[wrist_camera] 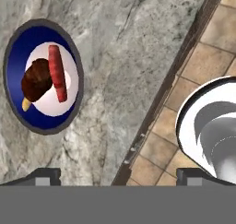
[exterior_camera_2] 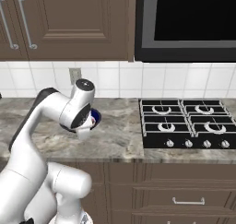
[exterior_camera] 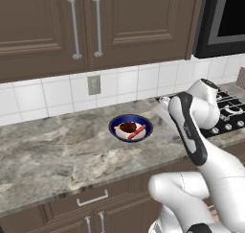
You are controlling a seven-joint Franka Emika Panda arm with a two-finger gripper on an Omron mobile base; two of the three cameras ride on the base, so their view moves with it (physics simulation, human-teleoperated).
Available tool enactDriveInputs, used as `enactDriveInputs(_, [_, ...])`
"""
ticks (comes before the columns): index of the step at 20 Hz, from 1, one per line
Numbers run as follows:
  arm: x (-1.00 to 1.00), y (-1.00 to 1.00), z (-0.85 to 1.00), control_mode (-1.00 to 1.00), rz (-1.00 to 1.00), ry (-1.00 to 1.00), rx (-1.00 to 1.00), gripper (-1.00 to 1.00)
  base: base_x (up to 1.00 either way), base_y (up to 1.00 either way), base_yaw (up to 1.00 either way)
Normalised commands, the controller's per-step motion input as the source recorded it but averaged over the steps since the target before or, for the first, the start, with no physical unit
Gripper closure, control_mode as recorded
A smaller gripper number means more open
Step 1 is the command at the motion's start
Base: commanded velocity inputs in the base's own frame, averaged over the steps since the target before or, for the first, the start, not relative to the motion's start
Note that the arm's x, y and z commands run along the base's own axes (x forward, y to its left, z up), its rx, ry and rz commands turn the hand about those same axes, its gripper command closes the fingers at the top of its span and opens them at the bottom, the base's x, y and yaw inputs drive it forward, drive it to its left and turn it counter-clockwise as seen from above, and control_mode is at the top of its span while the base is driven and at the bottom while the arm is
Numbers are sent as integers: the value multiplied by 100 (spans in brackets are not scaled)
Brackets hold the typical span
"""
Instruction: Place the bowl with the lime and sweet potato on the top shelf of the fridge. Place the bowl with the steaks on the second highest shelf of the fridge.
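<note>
A blue bowl (exterior_camera: 130, 127) with a white inside stands on the grey marble counter (exterior_camera: 52, 150). In it lie the steaks (wrist_camera: 39, 80): a dark brown piece and a red-pink strip (wrist_camera: 57, 72). My gripper (wrist_camera: 119, 176) is open with nothing between its fingertips. It hangs above the counter's front edge, to the right of the bowl and apart from it. In the right base view the hand (exterior_camera_2: 84, 133) covers most of the bowl (exterior_camera_2: 95, 116). In the left base view the forearm hides most of the gripper (exterior_camera: 163, 107). The fridge and the bowl with the lime and sweet potato are out of view.
A black gas stove (exterior_camera_2: 184, 121) sits in the counter to the right of the bowl. A dark microwave (exterior_camera_2: 189, 20) hangs above it. Brown wall cabinets (exterior_camera: 86, 26) run above the counter, drawers (exterior_camera_2: 186, 200) below. Tan floor tiles (wrist_camera: 207, 48) lie past the counter edge.
</note>
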Motion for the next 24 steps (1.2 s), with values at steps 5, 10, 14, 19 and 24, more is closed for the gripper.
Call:
enactDriveInputs(5, [33, 6, -69, -100, 3, 19, -1, -100, 0, 0, 0])
enactDriveInputs(10, [13, -3, -44, -100, 5, 8, 0, -100, 0, 0, 0])
enactDriveInputs(14, [37, 0, -10, -100, 4, 0, 0, -100, 0, 0, 0])
enactDriveInputs(19, [32, 0, -21, -100, 1, 0, 0, -100, 0, 0, 0])
enactDriveInputs(24, [34, 0, -35, -100, 0, 0, 0, -100, 0, 0, 0])
